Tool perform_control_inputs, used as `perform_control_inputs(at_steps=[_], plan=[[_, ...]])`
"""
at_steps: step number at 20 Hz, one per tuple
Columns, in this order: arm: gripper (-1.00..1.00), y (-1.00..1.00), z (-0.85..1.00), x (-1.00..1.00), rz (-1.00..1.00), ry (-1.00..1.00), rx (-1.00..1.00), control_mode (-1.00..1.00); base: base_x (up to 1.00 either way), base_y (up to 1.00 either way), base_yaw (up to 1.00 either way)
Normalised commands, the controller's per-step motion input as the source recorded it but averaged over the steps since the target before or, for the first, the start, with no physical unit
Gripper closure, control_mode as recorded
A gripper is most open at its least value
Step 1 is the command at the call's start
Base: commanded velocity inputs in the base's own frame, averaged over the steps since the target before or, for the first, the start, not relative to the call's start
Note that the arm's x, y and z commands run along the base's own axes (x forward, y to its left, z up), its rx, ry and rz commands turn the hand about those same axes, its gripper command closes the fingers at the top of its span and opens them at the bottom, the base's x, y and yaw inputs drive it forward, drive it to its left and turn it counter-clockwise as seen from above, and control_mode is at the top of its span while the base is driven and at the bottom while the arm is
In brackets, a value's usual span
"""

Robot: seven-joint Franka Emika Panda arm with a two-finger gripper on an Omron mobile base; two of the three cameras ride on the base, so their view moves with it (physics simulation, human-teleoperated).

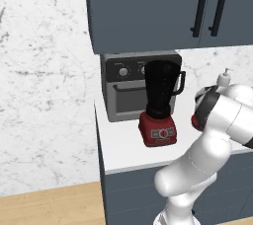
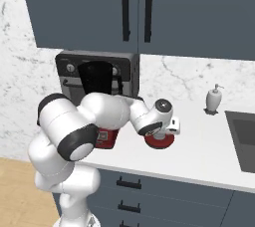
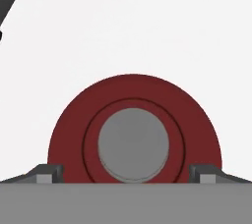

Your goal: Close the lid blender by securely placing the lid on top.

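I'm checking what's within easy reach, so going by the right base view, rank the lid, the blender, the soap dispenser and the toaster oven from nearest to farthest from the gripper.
1. lid: on the counter directly under the open gripper.
2. blender: to its left, behind the arm.
3. soap dispenser and toaster oven: dispenser right by the wall, oven back left; too close to call.

Dark blue-grey wall cabinets (image 2: 149, 12) fill the top of the frame; marble wall (image 1: 44, 71) at left, white counter (image 2: 209, 146) mid-frame, wooden floor (image 1: 49, 204) lower left.

No readable text, brand or number appeared anywhere. The buttons on the blender (image 1: 159, 104) base and the toaster oven (image 1: 123, 91) knobs bore no legible markings.
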Motion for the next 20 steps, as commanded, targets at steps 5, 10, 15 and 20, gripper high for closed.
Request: perform_control_inputs(at_steps=[5,10,15,20], plan=[[-1.00,-0.03,-0.19,0.06,0.03,0.00,0.00,-1.00,0.00,0.00,0.00],[-1.00,-0.03,-0.18,0.07,0.03,0.00,0.00,-1.00,0.00,0.00,0.00],[-1.00,0.00,-0.23,0.05,0.03,0.00,0.00,-1.00,0.00,0.00,0.00],[-1.00,0.00,-0.23,0.04,0.03,0.00,0.00,-1.00,0.00,0.00,0.00]])
